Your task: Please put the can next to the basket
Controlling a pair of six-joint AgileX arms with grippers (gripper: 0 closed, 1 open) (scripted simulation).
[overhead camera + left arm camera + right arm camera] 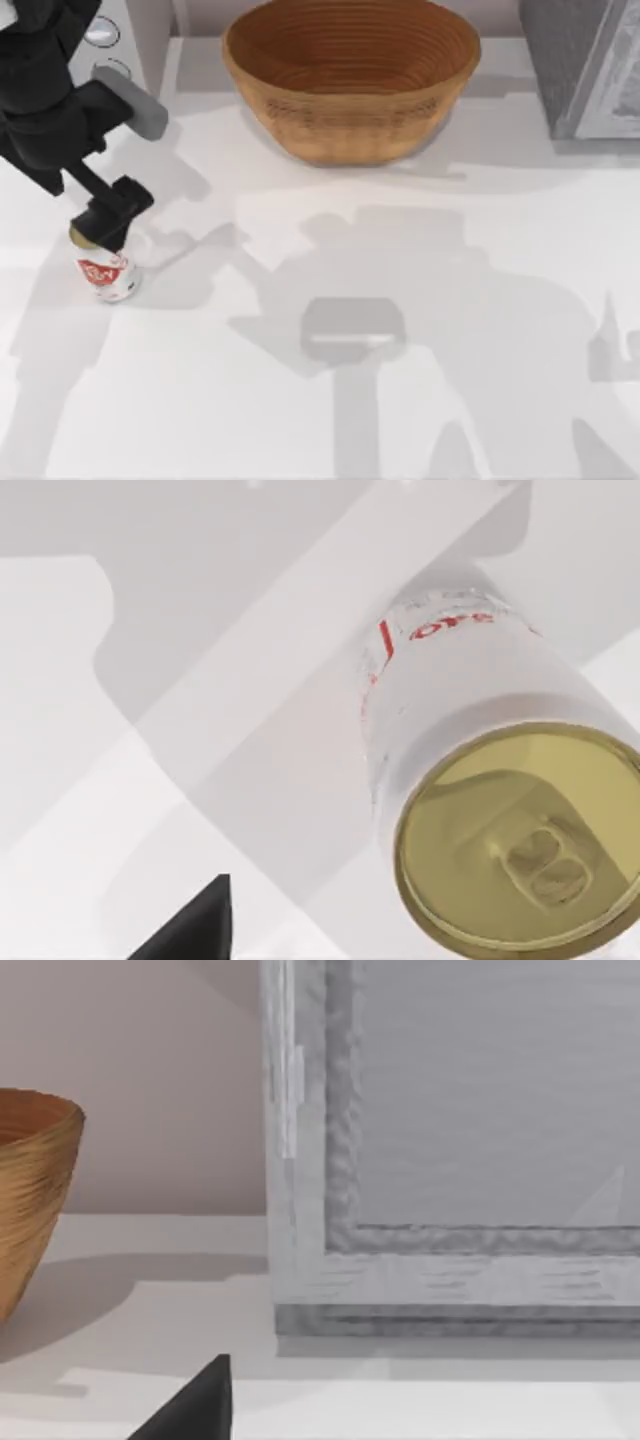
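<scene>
Left gripper [103, 228]: at frame left, directly above the can's top; grip state cannot be told. Can [106, 272]: upright on the white table [400, 400], left side, well apart from the basket [350, 75] at upper centre. Grey box [585, 65]: upper right corner.

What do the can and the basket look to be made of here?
The can under the left gripper looks like thin metal: smooth white painted wall, red lettering, a dull gold lid with a pull tab. The basket looks like woven cane or wicker: orange-brown, matte, with ribbed concentric rings.
</scene>
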